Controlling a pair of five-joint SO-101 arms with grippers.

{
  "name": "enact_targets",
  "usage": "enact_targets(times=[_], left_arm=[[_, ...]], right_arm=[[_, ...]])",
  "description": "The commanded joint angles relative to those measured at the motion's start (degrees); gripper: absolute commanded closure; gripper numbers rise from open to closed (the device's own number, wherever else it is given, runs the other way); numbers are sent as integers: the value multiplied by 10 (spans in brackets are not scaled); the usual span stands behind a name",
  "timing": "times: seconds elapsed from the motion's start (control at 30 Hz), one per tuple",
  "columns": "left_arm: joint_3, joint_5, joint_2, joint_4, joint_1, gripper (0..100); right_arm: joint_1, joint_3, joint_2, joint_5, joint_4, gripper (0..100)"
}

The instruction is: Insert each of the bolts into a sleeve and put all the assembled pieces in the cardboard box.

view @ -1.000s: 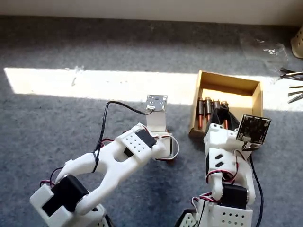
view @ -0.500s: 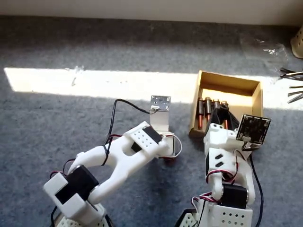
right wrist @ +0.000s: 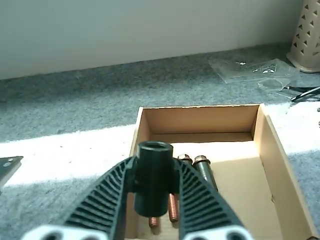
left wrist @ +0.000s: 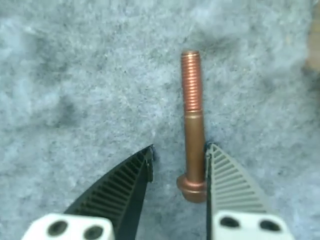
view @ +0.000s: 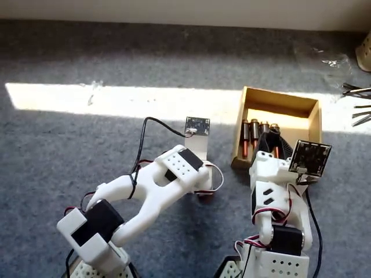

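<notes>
The left gripper stands open around a bolt. The right gripper clamps a sleeve over the box.

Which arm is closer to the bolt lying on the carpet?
Left. Its open end effector straddles the head of the bolt. The right end effector is off at the box, shut on a sleeve.

The bolt is coppery, the sleeve black, the cardboard box tan, the carpet mottled grey.
</notes>
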Motion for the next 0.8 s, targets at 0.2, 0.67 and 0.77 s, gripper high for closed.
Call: enact_targets(times=[0.2,0.67,0.77], left_arm=[[-19,-73,1,25,-67,836],[-15,-267,1,55,-95,837],[-15,-293,1,64,-107,837]], right_arm=[[6,-6,-7,-4,-16,995],[4,-4,-7,-4,-16,995],[4,-4,-7,-4,-16,995]])
